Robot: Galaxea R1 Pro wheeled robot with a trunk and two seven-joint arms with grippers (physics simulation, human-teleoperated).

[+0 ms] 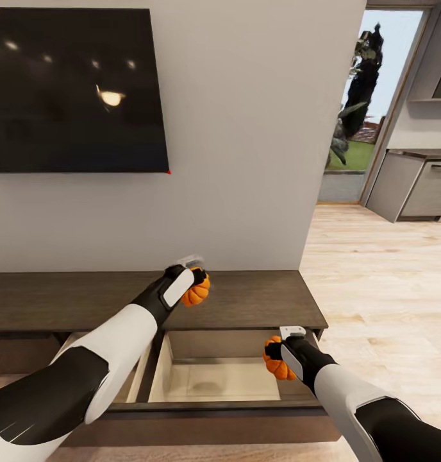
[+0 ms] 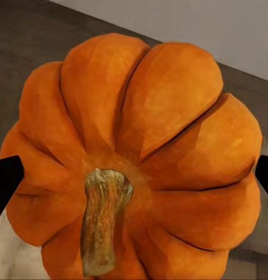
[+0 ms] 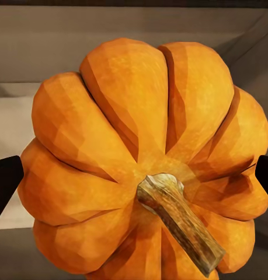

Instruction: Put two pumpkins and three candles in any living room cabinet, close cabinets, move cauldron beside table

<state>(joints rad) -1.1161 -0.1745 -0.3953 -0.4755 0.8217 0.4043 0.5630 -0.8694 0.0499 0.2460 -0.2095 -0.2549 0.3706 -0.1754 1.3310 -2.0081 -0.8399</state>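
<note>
Each of my grippers holds one orange ribbed pumpkin. My left gripper (image 1: 196, 282) is shut on a pumpkin (image 1: 197, 292) (image 2: 139, 151) above the dark-brown top of the cabinet (image 1: 259, 301). My right gripper (image 1: 275, 359) is shut on the other pumpkin (image 1: 276, 364) (image 3: 145, 151), which hangs over the right end of the cabinet's pulled-out drawer (image 1: 214, 378) with its pale tan inside. In both wrist views the stem points toward the camera and black fingers (image 2: 5, 178) (image 3: 5, 181) press on the pumpkin's sides. The candles, cauldron and table are out of view.
A large black TV (image 1: 76, 90) hangs on the grey wall above the cabinet. To the right, light wooden floor (image 1: 381, 282) runs to an open doorway (image 1: 358, 109) and grey kitchen units (image 1: 416, 186). The drawer's front edge (image 1: 208, 407) juts toward me.
</note>
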